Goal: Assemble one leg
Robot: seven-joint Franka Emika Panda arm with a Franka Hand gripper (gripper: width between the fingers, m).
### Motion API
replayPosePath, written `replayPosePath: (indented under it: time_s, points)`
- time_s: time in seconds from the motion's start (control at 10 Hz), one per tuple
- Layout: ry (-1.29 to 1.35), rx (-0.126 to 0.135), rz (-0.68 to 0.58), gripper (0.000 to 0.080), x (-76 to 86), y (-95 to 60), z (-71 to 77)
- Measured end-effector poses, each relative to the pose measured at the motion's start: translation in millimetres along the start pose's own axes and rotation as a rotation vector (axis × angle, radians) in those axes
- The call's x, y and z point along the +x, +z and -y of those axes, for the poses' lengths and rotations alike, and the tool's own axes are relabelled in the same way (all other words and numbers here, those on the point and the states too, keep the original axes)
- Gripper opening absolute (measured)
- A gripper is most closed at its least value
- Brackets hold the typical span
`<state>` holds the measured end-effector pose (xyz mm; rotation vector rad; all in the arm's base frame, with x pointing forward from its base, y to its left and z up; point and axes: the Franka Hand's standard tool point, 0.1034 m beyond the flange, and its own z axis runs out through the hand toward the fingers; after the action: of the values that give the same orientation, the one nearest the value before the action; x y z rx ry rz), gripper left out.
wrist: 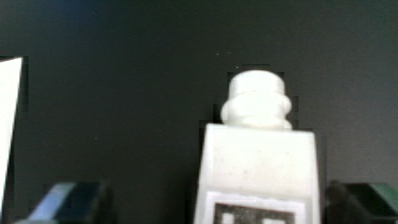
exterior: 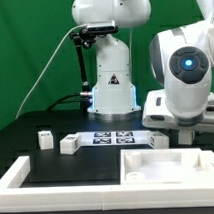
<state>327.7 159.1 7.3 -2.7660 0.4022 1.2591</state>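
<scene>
Arm (exterior: 184, 62): the largest thing I see in the exterior view. Its white base stands at the back of the table, and a bulky link with a blue light fills the exterior view's right.
Table (exterior: 57, 162): a black surface that carries all the parts, with a green backdrop behind it.
Tray-like piece (exterior: 172, 165): a large flat white square part that lies at the front, on the exterior view's right.
White border (exterior: 12, 178): a raised white strip at the front of the table, on the exterior view's left.
Marker board (exterior: 114, 138): a thin white board with several tags that lies flat in front of the arm's base.
Gripper (wrist: 210, 205): I read it as wide. The two dark fingers sit far apart at the edge of the wrist view, and the jaws are not clamped on anything.
Leg (wrist: 263, 165): a chunky white block that lies on the dark table between the fingers. Its rounded knob end points away from the camera, and a black-and-white tag shows on the near face.
Fingers: one finger (wrist: 368, 200) is just beside the leg's flank, though I cannot tell whether it touches. The other finger (wrist: 54, 205) stands well apart from the leg, with bare table between them.
Second leg (exterior: 69, 144): lies loose, just beside the marker board on the exterior view's left.
Third leg (exterior: 43, 138): lies loose, farther toward the exterior view's left.
White block (exterior: 159, 140): sits under the arm near the tray-like piece. I cannot tell whether it is the leg seen from the wrist.
</scene>
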Motion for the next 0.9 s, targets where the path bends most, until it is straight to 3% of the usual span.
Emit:
replayPosePath:
  time_s: [0.2,0.7,0.8,0.9]
  points:
    - [0.0,0.0,0.0,0.0286,-0.1,0.0,0.0]
    - [0.0,0.0,0.001,0.0288,-0.1,-0.1,0.1]
    - [-0.027,-0.008,0.005,0.0288,-0.2,-4.1,-3.1]
    - [-0.055,-0.014,0.005,0.0288,-0.3,-18.2,-8.7]
